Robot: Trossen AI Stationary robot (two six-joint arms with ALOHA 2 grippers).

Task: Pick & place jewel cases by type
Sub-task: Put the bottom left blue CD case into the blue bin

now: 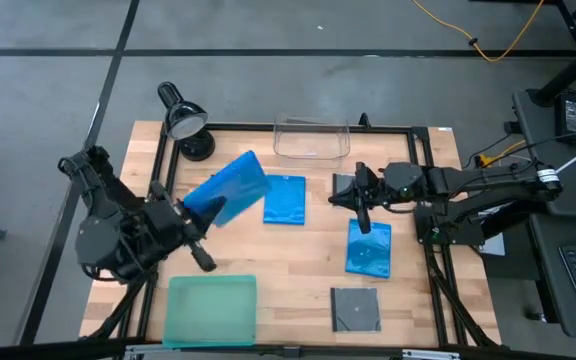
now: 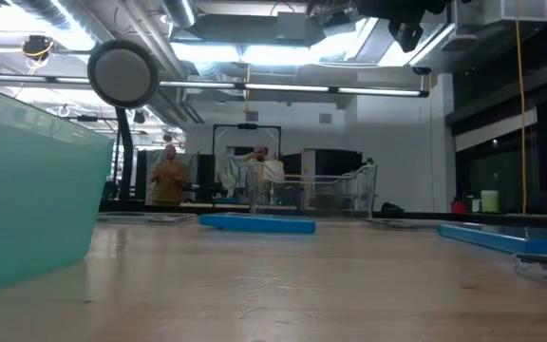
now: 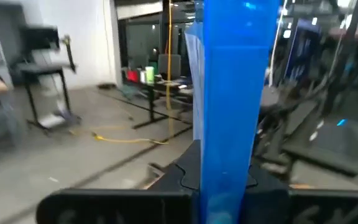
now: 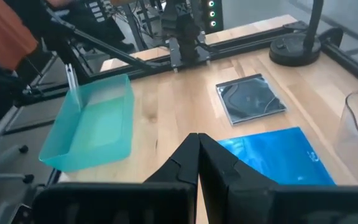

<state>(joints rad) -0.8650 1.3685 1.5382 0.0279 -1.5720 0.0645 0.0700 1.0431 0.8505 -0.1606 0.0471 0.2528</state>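
My left gripper is shut on a bright blue jewel case, held up above the table's left half. Two more blue cases lie flat, one at the middle and one to the right. A dark grey case lies near the front edge, and another lies by my right gripper. In the right wrist view a third dark grey case lies beyond the middle blue case. My right gripper hovers shut and empty right of the middle. My left gripper pinches the blue case between its two fingers at the case's near-left end, one finger on each broad face. The fingers point level, coming from the table's left side. The case is lifted clear of the table and reaches away from the gripper toward the far right.
A teal-green tray stands at the front left, and a clear bin at the far middle. A black desk lamp stands at the far left corner. A black frame runs along the table's edges. People stand in the room beyond.
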